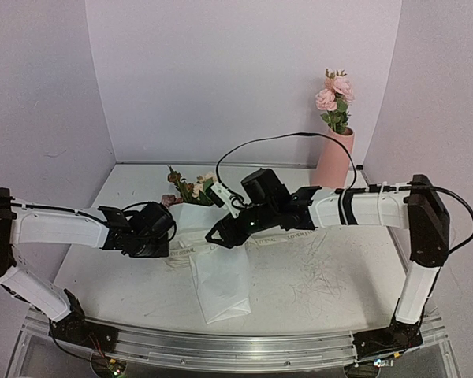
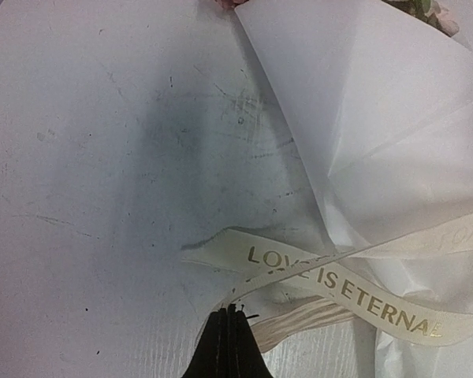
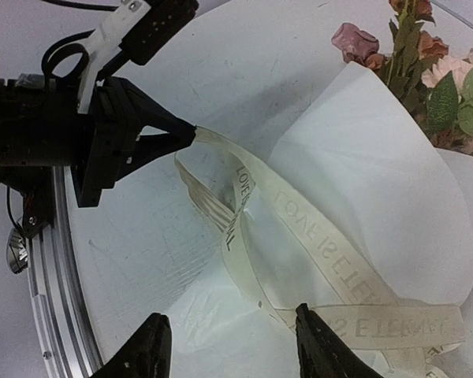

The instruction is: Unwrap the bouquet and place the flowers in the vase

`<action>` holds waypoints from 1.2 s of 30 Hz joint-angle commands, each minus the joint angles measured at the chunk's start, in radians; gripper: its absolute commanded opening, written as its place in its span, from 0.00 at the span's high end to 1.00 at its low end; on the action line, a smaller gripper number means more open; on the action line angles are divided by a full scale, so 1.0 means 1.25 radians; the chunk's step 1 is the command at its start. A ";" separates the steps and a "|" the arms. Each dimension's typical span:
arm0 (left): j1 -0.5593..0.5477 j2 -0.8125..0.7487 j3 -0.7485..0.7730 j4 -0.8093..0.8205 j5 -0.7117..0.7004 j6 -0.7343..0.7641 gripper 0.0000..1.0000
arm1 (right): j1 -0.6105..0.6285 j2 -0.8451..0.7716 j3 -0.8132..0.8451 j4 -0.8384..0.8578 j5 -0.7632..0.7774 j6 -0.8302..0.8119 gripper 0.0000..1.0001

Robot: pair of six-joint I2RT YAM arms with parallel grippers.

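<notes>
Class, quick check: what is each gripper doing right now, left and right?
Left gripper: closed, pinching the end of the ribbon.
Right gripper: open, holding nothing.

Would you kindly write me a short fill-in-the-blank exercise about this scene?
1. The left gripper pinches the end of the cream ____.
2. The gold lettering reads LOVE IS ____.
3. The jaws of the right gripper stand ____.
4. The vase at the back is coloured ____.
Missing words: ribbon; ETERNAL; open; pink.
</notes>
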 commanded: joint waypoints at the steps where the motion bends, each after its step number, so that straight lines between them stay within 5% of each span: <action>1: 0.004 0.005 0.043 0.005 -0.014 0.006 1.00 | 0.016 0.037 0.058 -0.046 0.055 -0.090 0.44; 7: 0.004 0.005 0.047 0.009 -0.017 0.008 1.00 | 0.028 0.093 0.104 -0.076 0.098 -0.150 0.34; 19: 0.004 0.019 0.058 0.010 -0.025 0.020 1.00 | 0.077 0.156 0.157 -0.143 0.205 -0.265 0.44; 28: 0.005 0.038 0.060 0.011 -0.033 0.013 1.00 | 0.080 0.157 0.149 -0.142 0.250 -0.253 0.99; 36: 0.055 0.012 0.018 0.004 -0.030 -0.043 1.00 | 0.038 0.048 0.059 -0.049 0.289 -0.135 1.00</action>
